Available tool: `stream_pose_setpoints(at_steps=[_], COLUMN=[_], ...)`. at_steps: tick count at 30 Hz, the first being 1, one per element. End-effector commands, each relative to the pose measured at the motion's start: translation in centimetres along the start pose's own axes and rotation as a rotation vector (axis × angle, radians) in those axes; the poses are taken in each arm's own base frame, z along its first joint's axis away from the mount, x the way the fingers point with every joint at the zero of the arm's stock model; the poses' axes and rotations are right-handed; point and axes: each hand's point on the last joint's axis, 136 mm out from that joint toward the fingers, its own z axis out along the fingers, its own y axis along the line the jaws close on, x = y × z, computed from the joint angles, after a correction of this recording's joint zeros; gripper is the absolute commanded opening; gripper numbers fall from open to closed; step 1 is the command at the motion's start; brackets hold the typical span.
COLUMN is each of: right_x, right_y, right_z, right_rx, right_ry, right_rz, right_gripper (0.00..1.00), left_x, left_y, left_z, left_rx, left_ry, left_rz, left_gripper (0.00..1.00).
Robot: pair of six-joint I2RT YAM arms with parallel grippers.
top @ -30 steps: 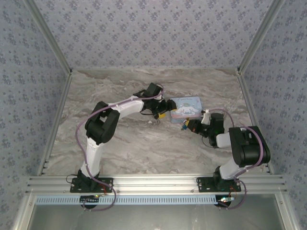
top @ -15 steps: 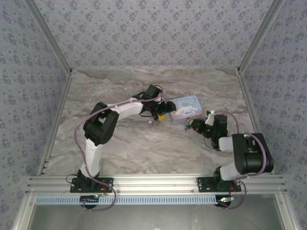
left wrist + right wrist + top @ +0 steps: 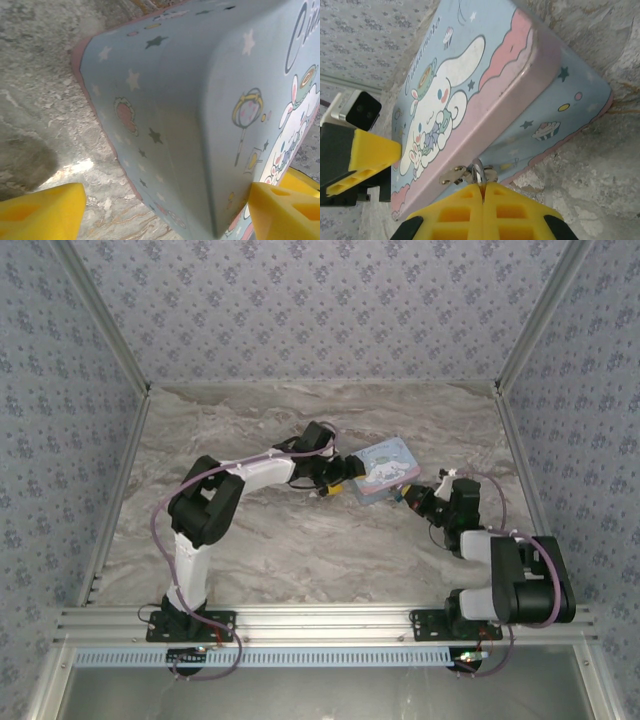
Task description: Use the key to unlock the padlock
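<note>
**Ann:** Padlock (image 3: 478, 173), where is it?
**Ben:** On the front clasp of the cartoon tin (image 3: 470, 95). Just its silver loop peeks out.
**Ann:** Who has it?
**Ben:** The right gripper (image 3: 484, 190). Its yellow fingers are squeezed together on it.
**Ann:** And the left gripper (image 3: 162, 212)?
**Ben:** Spread wide, one finger each side of the tin's corner, holding nothing.
**Ann:** The key?
**Ben:** Can't spot it. I think the tin mustn't slide, so hold the lock steady. No yanking.
</note>
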Motion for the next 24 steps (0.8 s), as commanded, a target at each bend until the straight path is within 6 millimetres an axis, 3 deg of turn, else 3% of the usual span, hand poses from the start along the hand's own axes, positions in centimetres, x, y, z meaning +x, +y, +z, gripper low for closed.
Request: stream_pose_setpoints(at_steps=[1,11,24], right_x=[-0.1,-0.3,0.5], right_y=[-0.4,0.0,2.0], right_z=[-0.1,-1.0,-4.4], right_rx=[0.020,0.050,0.090], right_ry=[-0.007,0.011,0.047], right_rz=[0.005,-0.053,-0.155], right_gripper=[0.01,0.01,0.01], left_x=[1.4,1.2,-0.7], left_y=[4.5,5.3,7.0], left_z=[0.4,-0.6,-3.6], left_rx=[-0.145,-0.162,-0.192], left_ry=[0.026,0.009,-0.040], left_rz=[-0.076,-0.079,-0.094], left_gripper=[0.83,0.83,0.83])
